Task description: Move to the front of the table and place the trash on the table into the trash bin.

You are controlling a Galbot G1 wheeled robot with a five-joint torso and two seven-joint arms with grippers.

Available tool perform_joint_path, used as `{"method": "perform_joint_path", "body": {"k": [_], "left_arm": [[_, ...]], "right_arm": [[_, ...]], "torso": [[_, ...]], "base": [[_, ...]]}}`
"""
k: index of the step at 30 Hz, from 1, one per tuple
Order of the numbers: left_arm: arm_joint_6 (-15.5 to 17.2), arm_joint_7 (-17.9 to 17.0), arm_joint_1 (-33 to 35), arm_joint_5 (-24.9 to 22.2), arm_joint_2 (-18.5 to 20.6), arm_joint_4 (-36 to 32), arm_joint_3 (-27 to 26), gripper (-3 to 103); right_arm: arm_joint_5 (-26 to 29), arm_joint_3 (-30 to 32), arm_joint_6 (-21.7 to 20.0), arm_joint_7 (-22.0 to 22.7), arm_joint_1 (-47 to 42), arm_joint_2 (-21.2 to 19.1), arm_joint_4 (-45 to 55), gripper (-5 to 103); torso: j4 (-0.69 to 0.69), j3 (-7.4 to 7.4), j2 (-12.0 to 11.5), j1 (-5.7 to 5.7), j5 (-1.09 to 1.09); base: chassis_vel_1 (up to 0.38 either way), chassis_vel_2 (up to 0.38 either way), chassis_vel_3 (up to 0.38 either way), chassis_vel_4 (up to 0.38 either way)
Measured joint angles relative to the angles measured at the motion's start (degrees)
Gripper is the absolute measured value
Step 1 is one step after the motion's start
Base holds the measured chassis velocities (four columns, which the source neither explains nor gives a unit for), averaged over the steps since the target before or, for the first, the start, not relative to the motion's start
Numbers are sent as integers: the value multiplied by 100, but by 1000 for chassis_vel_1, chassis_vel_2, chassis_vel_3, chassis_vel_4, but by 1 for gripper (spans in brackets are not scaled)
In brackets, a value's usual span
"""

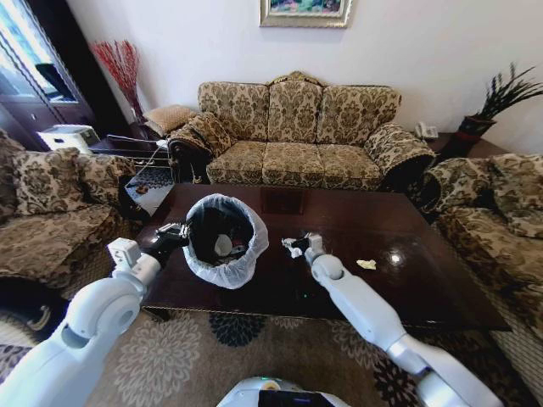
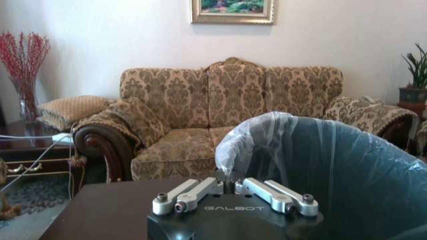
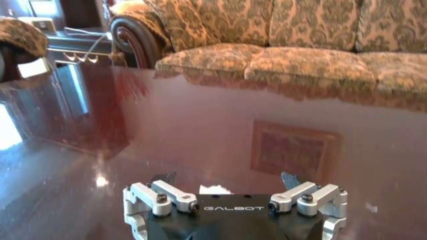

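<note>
One trash bin (image 1: 225,242) tilted, mouth facing the robot.

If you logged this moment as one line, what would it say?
left gripper: shut on trash bin rim | right gripper: open around white scrap | yellowish scrap: on table

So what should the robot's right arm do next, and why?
Probably lower the right gripper and close it on the white paper wad: its fingers look open around it, above the table. The left gripper already grips the trash bin.
</note>
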Motion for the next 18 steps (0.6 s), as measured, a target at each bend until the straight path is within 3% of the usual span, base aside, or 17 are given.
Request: {"method": "perform_joint_path", "body": {"k": [10, 16, 18], "left_arm": [[-12, 64, 26, 3, 22, -18, -8, 3], [-12, 90, 15, 3, 29, -6, 20, 3], [-12, 94, 12, 3, 28, -3, 29, 3]], "right_arm": [[-389, 332, 90, 63, -329, 182, -230, 102], [-588, 592, 285, -103, -418, 399, -507, 82], [-614, 613, 309, -110, -418, 448, -540, 82]], "torso": [[-1, 0, 0, 0, 0], [-1, 0, 0, 0, 1], [0, 0, 0, 0, 1]], "base": [[0, 0, 0, 0], [0, 0, 0, 0], [0, 0, 0, 0]]}}
